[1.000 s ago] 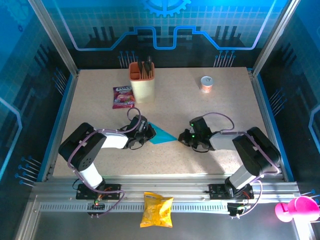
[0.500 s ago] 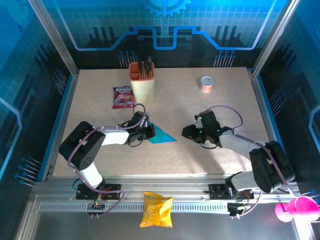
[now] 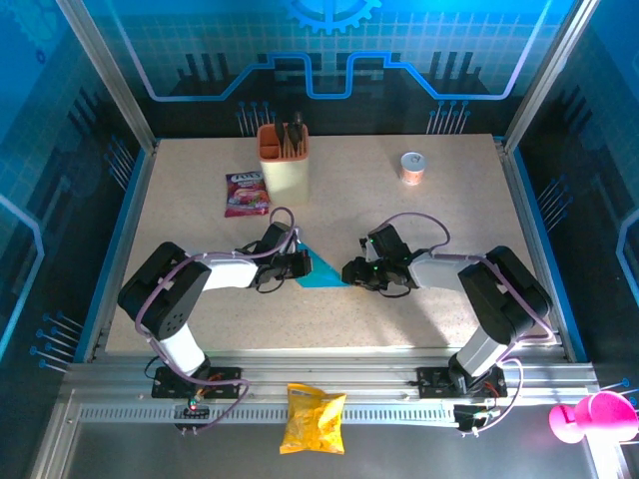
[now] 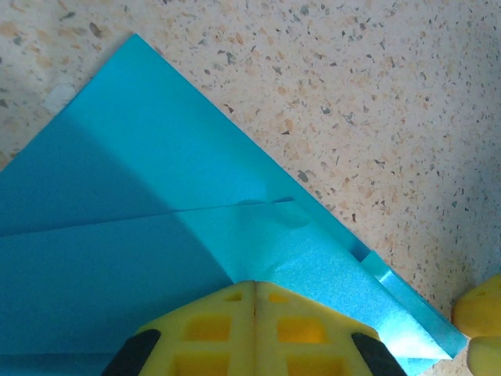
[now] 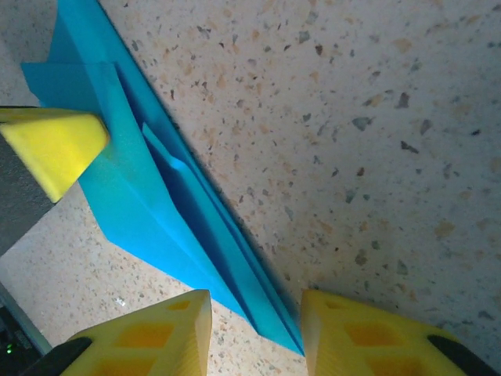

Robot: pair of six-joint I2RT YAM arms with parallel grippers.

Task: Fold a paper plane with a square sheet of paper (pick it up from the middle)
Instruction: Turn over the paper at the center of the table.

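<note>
The cyan-blue sheet of paper (image 3: 323,269) lies on the table, folded into a flat, layered, pointed shape. My left gripper (image 3: 299,264) is shut, its joined yellow tips (image 4: 254,288) resting on top of the paper (image 4: 156,235) near its left end; no paper shows between the jaws. My right gripper (image 3: 351,271) is open at the paper's right point. In the right wrist view the paper (image 5: 141,211) runs down to a narrow tip between my right gripper's (image 5: 254,307) spread fingers (image 5: 149,337). The left gripper's fingertip (image 5: 55,149) sits on the paper there.
An orange-cream holder (image 3: 284,165) with dark tools stands at the back, a pink-purple snack packet (image 3: 246,194) beside it. A small cup (image 3: 412,167) stands at the back right. A yellow crisp bag (image 3: 314,419) lies on the front rail, a pink object (image 3: 589,417) at the lower right.
My right gripper opened, swung out to the right, then came back left so its fingers straddle the paper's right tip. The left gripper stayed shut on top of the paper.
</note>
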